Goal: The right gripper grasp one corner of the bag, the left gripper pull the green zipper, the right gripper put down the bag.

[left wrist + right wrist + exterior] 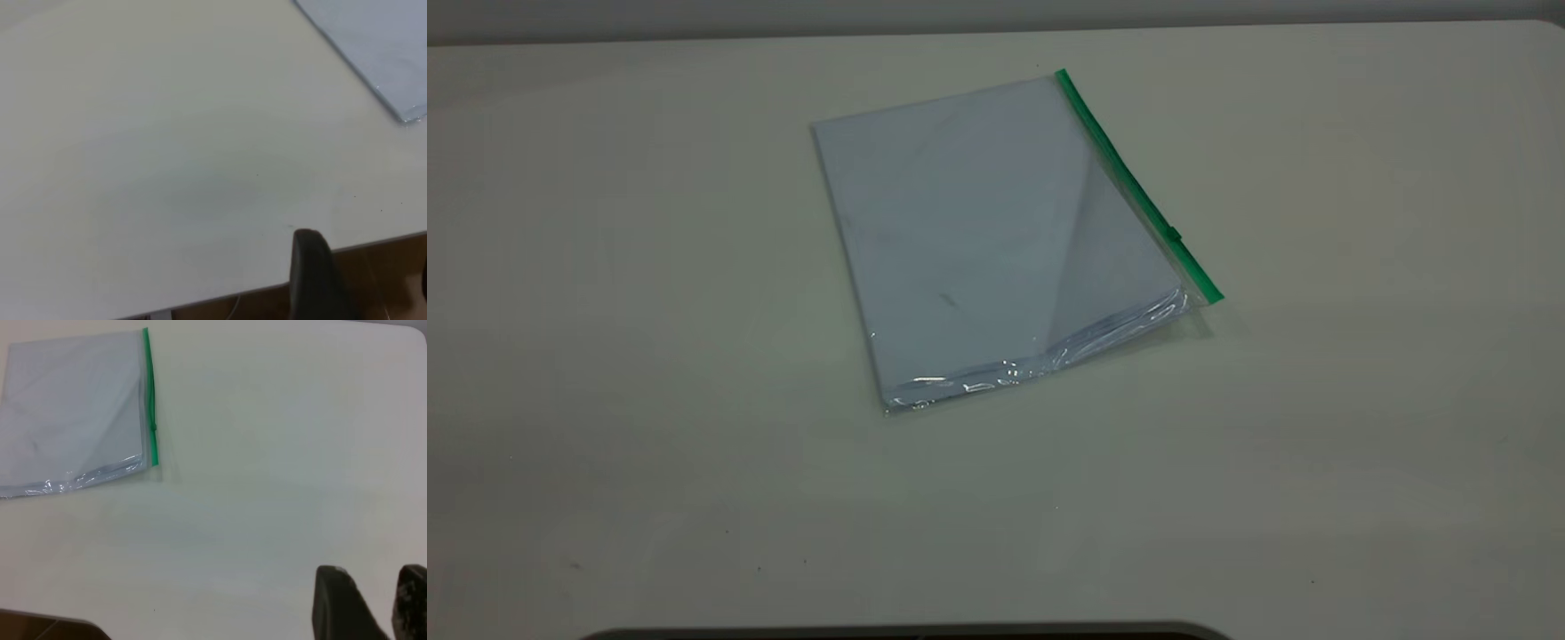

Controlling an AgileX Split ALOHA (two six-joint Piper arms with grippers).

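Bag flat on table, green zipper

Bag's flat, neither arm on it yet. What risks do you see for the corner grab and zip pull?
1. The bag lies flat on the table, so the right gripper may slide off its glossy corner.
2. The slider tab on the green zipper is tiny, and the left gripper may miss it.
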